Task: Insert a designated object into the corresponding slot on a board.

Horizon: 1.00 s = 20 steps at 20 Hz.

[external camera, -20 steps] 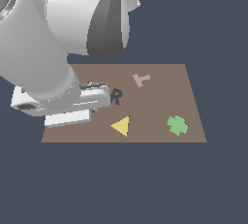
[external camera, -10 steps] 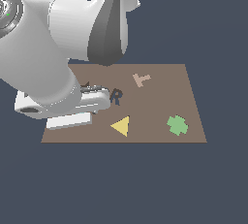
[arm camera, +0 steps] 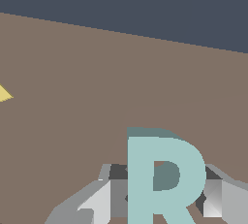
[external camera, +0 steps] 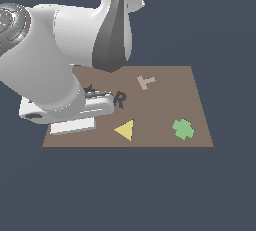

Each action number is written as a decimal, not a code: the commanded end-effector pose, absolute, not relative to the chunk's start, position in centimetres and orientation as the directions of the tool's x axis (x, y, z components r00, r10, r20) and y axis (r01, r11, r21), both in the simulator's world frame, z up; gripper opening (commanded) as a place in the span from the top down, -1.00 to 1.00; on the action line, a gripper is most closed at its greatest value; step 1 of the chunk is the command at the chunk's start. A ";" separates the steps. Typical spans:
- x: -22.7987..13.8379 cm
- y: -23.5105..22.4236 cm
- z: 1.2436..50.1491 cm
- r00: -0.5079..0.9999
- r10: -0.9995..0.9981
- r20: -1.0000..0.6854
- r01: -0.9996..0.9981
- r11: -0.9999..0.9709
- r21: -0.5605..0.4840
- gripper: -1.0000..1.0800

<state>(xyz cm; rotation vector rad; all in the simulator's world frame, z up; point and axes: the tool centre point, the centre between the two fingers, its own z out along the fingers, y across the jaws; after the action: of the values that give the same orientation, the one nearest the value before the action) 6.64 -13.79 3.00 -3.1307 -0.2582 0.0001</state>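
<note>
Since a second ago the gripper (arm camera: 162,203) has barely shifted beside the R-shaped slot (external camera: 120,99) on the board (external camera: 195,100); its jaws are clamped on the cyan R block (arm camera: 162,174), awaiting insertion.

Simulated render, no real room: flat brown board (external camera: 165,105) floating on plain dark blue-grey void, untextured yellow triangle (external camera: 125,130) and green clover shape (external camera: 183,129).

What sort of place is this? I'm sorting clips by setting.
Likely a simulated test scene, not a real room: a brown board floats on a blank dark-blue backdrop, with flat shapes like a yellow triangle and a green clover, and a smooth rendered arm holding a cyan R.
</note>
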 end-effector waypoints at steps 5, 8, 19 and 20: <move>6.6 -13.8 3.0 0.987 0.164 0.000 0.164 -0.987 0.000 1.00; 6.7 -13.8 3.4 0.987 0.164 0.000 0.164 -0.987 0.000 1.00; 6.9 -13.5 3.3 0.974 0.228 -0.001 0.228 -0.974 0.000 1.00; 7.0 -13.4 3.3 0.970 0.243 -0.001 0.243 -0.970 0.000 1.00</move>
<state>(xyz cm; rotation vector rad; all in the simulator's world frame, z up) 6.91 -13.53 3.30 -3.1215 -0.3525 0.0016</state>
